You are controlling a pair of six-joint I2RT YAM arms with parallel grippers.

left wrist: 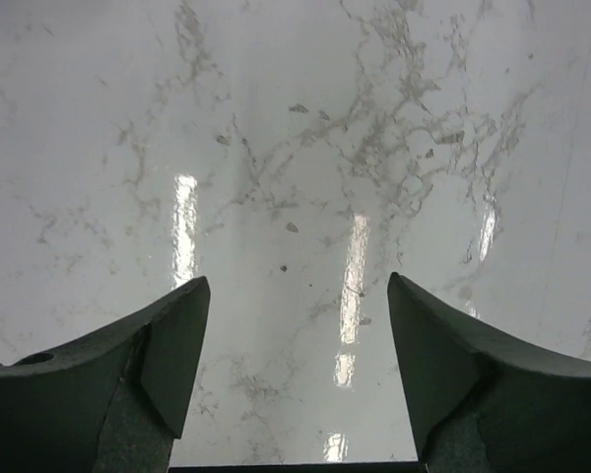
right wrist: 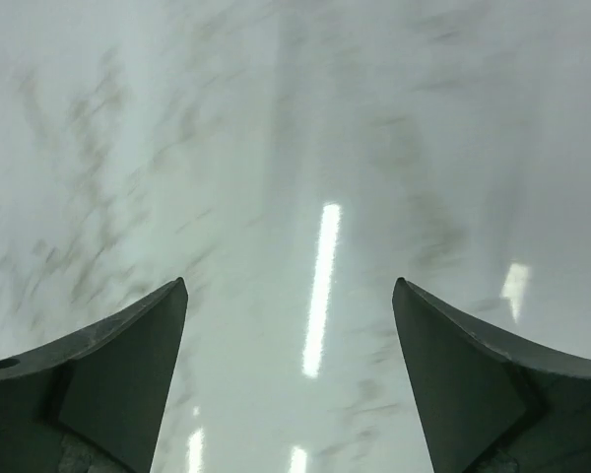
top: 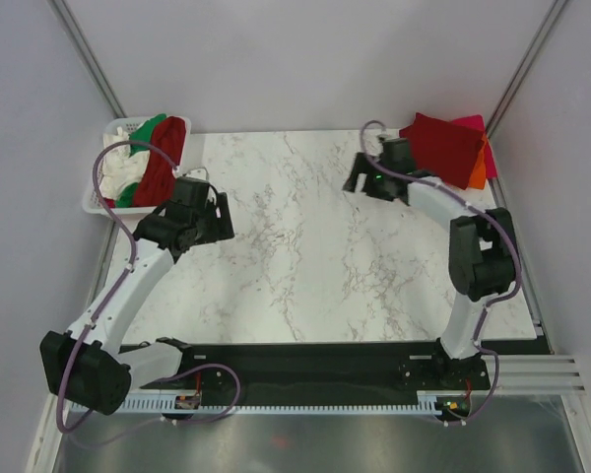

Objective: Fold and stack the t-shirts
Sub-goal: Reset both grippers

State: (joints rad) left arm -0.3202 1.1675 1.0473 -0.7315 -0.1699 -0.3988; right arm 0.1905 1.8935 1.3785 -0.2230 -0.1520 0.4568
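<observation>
Unfolded t-shirts (top: 150, 158) heap in the far-left basket (top: 93, 197), just beyond the left fingers (left wrist: 167, 355), wide and empty; the right fingers (right wrist: 453, 374), also wide and empty, sit by the far-right stack (top: 443, 146).

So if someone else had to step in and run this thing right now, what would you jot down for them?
Grippers: the left gripper is open and empty over the bare table, near the basket. The right gripper is open and empty, near the stack.
Stack, far right corner: dark red shirt on top, with the magenta-pink shirt and orange shirt showing beneath.
Basket, far left: second dark red shirt, white shirt and green shirt, all crumpled.
Done: three shirts look folded and stacked.
Left: fold the three in the basket and add them to the stack.
</observation>
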